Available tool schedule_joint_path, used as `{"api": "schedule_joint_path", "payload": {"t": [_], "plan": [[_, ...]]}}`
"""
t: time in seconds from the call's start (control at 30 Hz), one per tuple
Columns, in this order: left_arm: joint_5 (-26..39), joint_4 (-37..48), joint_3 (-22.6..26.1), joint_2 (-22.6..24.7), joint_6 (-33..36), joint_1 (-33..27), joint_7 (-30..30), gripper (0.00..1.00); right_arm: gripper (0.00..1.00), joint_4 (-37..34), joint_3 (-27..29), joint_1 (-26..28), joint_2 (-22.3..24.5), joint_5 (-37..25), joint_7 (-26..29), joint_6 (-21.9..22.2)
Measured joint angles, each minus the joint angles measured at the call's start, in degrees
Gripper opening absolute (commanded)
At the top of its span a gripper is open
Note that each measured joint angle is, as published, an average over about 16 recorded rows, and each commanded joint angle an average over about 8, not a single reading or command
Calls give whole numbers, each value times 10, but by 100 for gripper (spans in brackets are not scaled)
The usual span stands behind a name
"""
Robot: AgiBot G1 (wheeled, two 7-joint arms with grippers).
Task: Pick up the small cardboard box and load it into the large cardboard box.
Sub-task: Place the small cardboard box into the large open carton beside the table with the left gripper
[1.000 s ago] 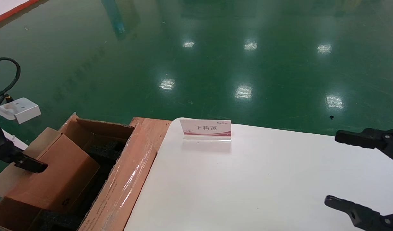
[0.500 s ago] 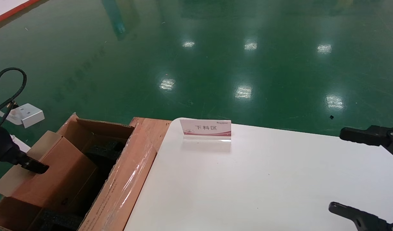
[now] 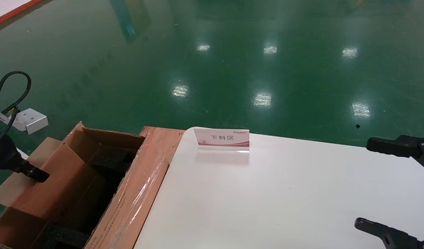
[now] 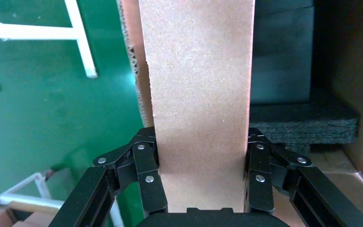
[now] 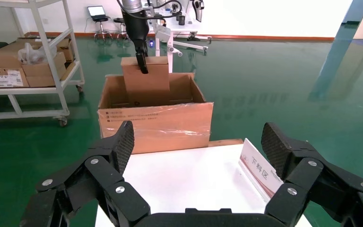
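Take the large cardboard box [image 3: 135, 193] as your reference for every position below.

1. Left gripper [image 4: 201, 165]: it hangs above the large cardboard box's outer, left-hand side. Its jaws pinch the small cardboard box [image 3: 56, 183] across the thin dimension, 1 finger [image 4: 146, 177] on each broad face, at the upper edge.

2. Small cardboard box: it stands on end, partly lowered into the large cardboard box, with its lower end below the rim and near the black foam pads [image 4: 302, 123]. Its long axis runs roughly vertical with a slight tilt; the broad faces run lengthwise with the large cardboard box's taped flap [image 3: 142, 180].

3. Handling, as judged: treat the carton as light and fairly stiff, since a 1-edge pinch carries it without visible sag. The plain cardboard faces should grip well, yet the hollow walls can crush under excess force. Keep the hold centred on the top edge so the carton hangs plumb and clears the foam.

4. Right gripper [image 5: 198, 146]: it is parked with jaws spread wide, over the white tabletop [image 3: 267, 200], well to the right of the large cardboard box, beyond the sign [image 3: 222, 140].
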Motion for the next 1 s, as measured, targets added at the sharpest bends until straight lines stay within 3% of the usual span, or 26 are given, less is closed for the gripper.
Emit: {"api": "schedule_joint_path", "payload": {"t": [0.5, 1.0], "plan": [[25, -8, 11, 21, -20, 29, -49, 0, 100, 0, 0, 0, 0, 0, 0, 0], [19, 25, 18, 30, -67, 82, -47, 0, 100, 0, -1, 0, 0, 1, 0, 0]]}}
